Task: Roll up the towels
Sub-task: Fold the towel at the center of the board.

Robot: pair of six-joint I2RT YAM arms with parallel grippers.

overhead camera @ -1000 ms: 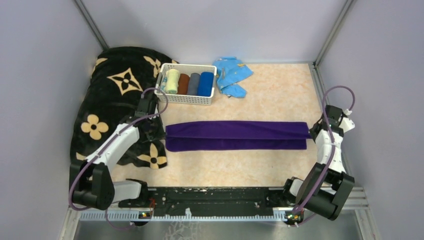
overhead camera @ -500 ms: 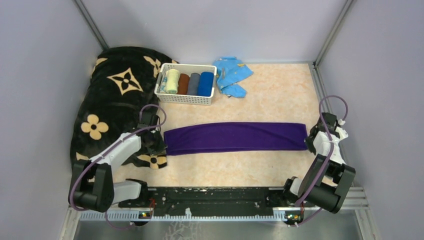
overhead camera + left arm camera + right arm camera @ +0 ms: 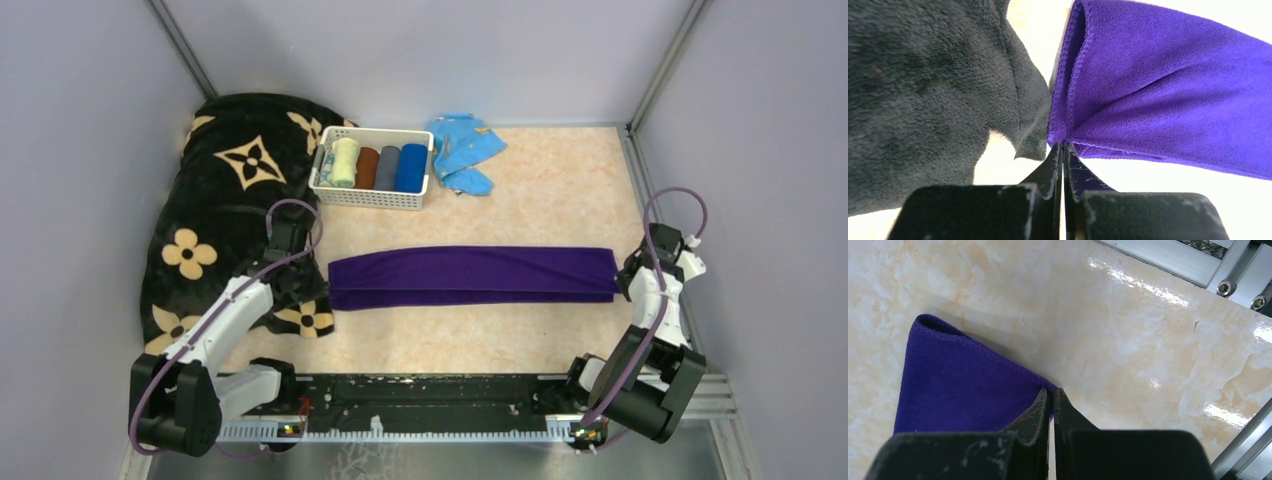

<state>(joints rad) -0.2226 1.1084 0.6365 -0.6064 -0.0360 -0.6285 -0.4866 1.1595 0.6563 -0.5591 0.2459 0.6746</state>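
Left arm (image 3: 225,320) and right arm (image 3: 657,292): white link shells, black joints, purple cables (image 3: 290,201). Black end effector fingers (image 3: 1047,174) scuffed, paint chipped.

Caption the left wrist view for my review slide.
Left claw shut on a corner of the folded purple towel, beside the black blanket.

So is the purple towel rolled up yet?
No. The towel lies flat in a long folded strip; its left end shows doubled layers, no roll.
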